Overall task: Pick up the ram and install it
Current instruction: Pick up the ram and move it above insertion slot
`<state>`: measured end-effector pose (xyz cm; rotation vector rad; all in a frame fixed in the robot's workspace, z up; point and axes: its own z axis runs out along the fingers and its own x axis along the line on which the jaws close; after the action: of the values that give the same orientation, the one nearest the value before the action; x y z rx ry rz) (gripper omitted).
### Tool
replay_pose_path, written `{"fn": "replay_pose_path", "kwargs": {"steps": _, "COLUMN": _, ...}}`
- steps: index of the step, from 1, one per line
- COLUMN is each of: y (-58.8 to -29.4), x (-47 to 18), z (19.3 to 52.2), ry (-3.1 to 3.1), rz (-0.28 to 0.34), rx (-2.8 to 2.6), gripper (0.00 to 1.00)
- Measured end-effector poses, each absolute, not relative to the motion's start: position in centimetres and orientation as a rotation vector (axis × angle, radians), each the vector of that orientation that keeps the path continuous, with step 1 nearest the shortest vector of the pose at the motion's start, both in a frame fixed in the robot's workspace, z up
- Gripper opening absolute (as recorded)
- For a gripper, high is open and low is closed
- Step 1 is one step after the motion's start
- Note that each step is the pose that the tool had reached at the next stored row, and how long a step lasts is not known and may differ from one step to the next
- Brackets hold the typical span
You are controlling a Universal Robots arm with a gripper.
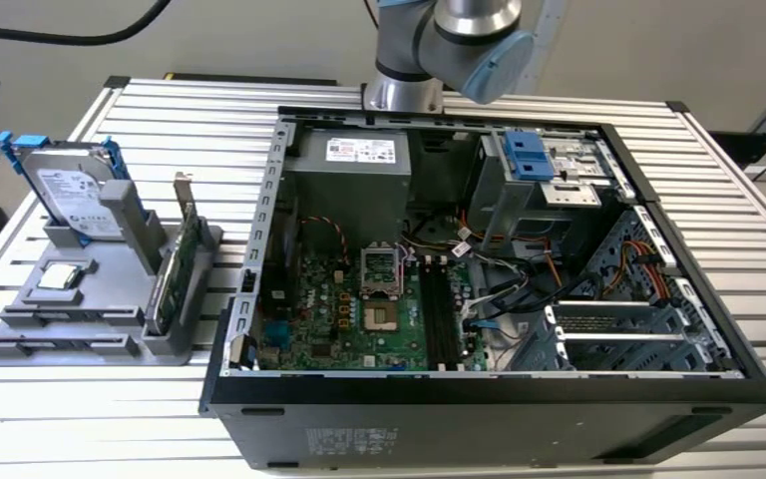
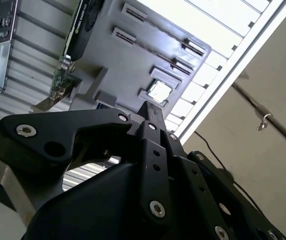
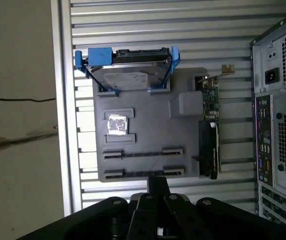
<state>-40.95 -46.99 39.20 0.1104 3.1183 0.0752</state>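
On the table (image 1: 157, 100): a grey tray (image 1: 37, 299) stood towards the exterior view's left, and an open black case (image 1: 490, 409) stood just beside it on the exterior view's right.
Tray: it held a silver drive (image 1: 75, 195) with blue rails standing on edge, a green card (image 1: 177, 264) upright along the side nearest the case, and a small silver chip (image 1: 61, 277) lying flat.
Tray slots: two long narrow slots (image 3: 143, 152) lay side by side near the gripper's tip in the first wrist view, and both looked dark.
Case: its side was off, showing a green motherboard (image 1: 343, 309) with long dark memory slots (image 1: 437, 309).
Ram: I could not tell where it lay. The memory slots were too dark to show whether a stick sat in them.
Arm (image 1: 450, 40): it rose behind the case's far edge.
Gripper (image 3: 156, 180): it was seen in both wrist views (image 2: 150, 112), its black fingers pressed together into one narrow tip. It hung above the tray, apart from it.
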Motion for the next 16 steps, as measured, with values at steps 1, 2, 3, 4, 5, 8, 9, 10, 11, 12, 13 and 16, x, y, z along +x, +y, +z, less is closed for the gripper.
{"fn": "replay_pose_path", "kwargs": {"steps": 1, "y": -47.1, "x": -41.0, "z": 39.2, "ry": 3.118, "rz": 0.075, "rx": 0.110, "gripper": 0.00}}
{"fn": "replay_pose_path", "kwargs": {"steps": 2, "y": -47.2, "x": -41.0, "z": 39.2, "ry": 3.118, "rz": 0.075, "rx": 0.110, "gripper": 0.00}}
{"fn": "replay_pose_path", "kwargs": {"steps": 3, "y": -47.3, "x": -41.0, "z": 39.2, "ry": 3.118, "rz": 0.075, "rx": 0.110, "gripper": 0.00}}
{"fn": "replay_pose_path", "kwargs": {"steps": 4, "y": -47.4, "x": -41.0, "z": 39.2, "ry": 3.118, "rz": 0.075, "rx": 0.110, "gripper": 0.00}}
{"fn": "replay_pose_path", "kwargs": {"steps": 5, "y": -47.5, "x": -41.0, "z": 39.2, "ry": 3.118, "rz": 0.075, "rx": 0.110, "gripper": 0.00}}
{"fn": "replay_pose_path", "kwargs": {"steps": 8, "y": -47.8, "x": -41.0, "z": 39.2, "ry": 3.118, "rz": 0.075, "rx": 0.110, "gripper": 0.00}}
{"fn": "replay_pose_path", "kwargs": {"steps": 9, "y": -47.9, "x": -41.0, "z": 39.2, "ry": 3.118, "rz": 0.075, "rx": 0.110, "gripper": 0.00}}
{"fn": "replay_pose_path", "kwargs": {"steps": 10, "y": -48.0, "x": -41.0, "z": 39.2, "ry": 3.118, "rz": 0.075, "rx": 0.111, "gripper": 0.00}}
{"fn": "replay_pose_path", "kwargs": {"steps": 11, "y": -48.1, "x": -41.0, "z": 39.2, "ry": 3.118, "rz": 0.075, "rx": 0.110, "gripper": 0.00}}
{"fn": "replay_pose_path", "kwargs": {"steps": 12, "y": -48.2, "x": -41.0, "z": 39.2, "ry": 3.118, "rz": 0.075, "rx": 0.110, "gripper": 0.00}}
{"fn": "replay_pose_path", "kwargs": {"steps": 13, "y": -48.3, "x": -41.0, "z": 39.2, "ry": 3.118, "rz": 0.075, "rx": 0.110, "gripper": 0.00}}
{"fn": "replay_pose_path", "kwargs": {"steps": 16, "y": -48.5, "x": -41.0, "z": 39.2, "ry": 3.118, "rz": 0.075, "rx": 0.110, "gripper": 0.00}}
